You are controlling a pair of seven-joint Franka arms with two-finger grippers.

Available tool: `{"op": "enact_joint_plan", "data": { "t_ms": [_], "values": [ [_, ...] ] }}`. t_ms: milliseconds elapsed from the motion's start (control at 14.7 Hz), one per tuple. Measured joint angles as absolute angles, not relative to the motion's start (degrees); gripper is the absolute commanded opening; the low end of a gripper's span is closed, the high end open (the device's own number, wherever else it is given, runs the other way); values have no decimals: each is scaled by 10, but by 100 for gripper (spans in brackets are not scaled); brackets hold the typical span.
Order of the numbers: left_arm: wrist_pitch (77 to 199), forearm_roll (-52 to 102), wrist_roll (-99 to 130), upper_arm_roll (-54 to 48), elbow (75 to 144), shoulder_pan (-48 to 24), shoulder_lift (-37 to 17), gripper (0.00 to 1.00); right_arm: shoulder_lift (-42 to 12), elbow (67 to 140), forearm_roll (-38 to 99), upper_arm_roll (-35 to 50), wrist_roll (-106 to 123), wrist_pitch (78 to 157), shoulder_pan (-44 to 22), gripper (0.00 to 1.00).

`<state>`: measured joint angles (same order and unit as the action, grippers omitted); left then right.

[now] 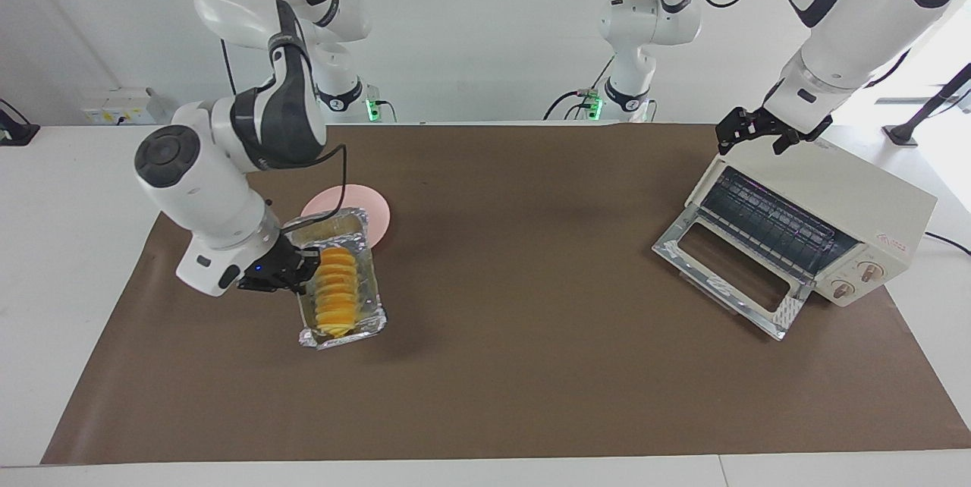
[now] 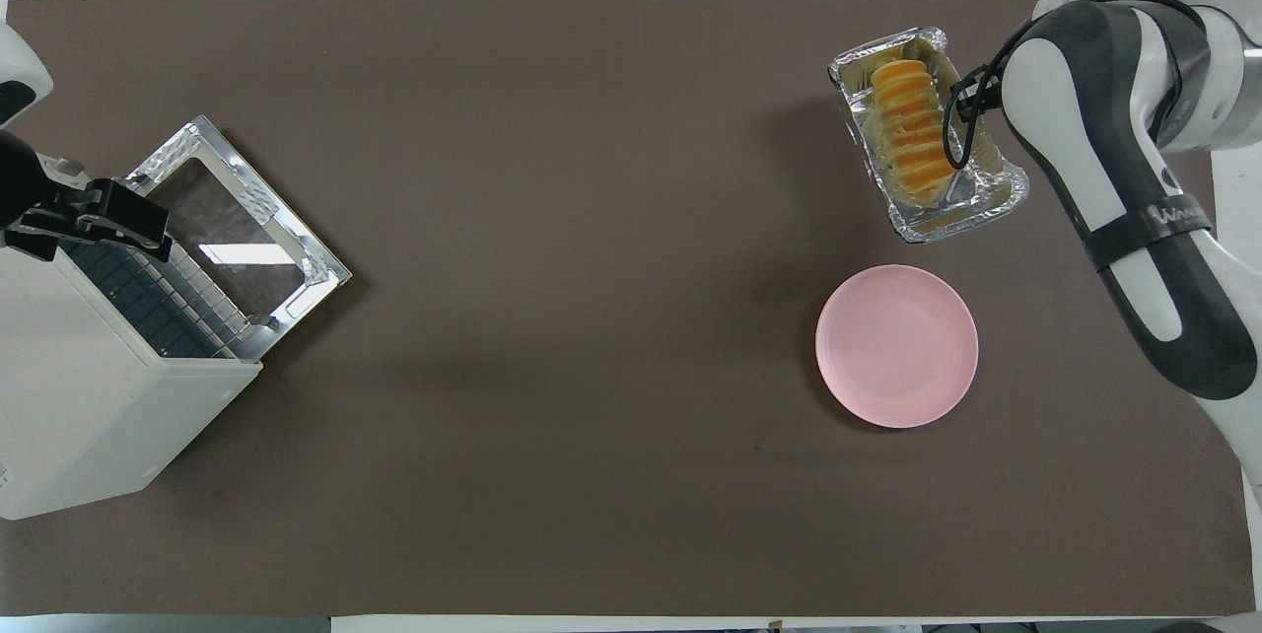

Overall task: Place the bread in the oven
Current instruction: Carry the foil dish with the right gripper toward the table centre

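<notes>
A cream-white boxy toaster oven (image 1: 815, 225) stands at the left arm's end of the table, its glass-windowed door (image 1: 732, 267) dropped flat onto the brown mat (image 1: 516, 366), leaving the wire rack (image 1: 774, 220) exposed and the mouth unblocked. The left gripper (image 1: 755, 130) hangs over the oven's open front. Between the oven and the crinkled silver foil tray (image 1: 341, 335) lies a wide stretch of bare mat. The right gripper (image 1: 292, 271) crowds the tray's side, and a round pink plate (image 1: 372, 206) sits just beside the tray, nearer the robots.
</notes>
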<state>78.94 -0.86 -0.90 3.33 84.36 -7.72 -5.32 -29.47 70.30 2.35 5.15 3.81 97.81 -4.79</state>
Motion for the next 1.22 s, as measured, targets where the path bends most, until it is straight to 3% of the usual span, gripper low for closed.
{"op": "enact_joint_plan", "data": {
  "t_ms": [340, 748, 1020, 1088, 1224],
  "values": [
    [789, -9, -9, 33, 844, -77, -53, 100, -298, 695, 22, 48, -190, 985, -227, 0],
    [789, -9, -9, 33, 844, -77, -53, 100, -327, 794, 22, 47, -290, 1132, -306, 0],
    [789, -9, -9, 33, 844, -77, -53, 100, -327, 866, 22, 46, -301, 1211, -323, 0],
    [789, -9, -9, 33, 844, -77, -53, 100, -325, 869, 22, 44, -301, 1213, -323, 99],
    [789, -9, -9, 33, 844, -77, -53, 100, -319, 872, 22, 41, -312, 1213, -322, 100]
  ]
}}
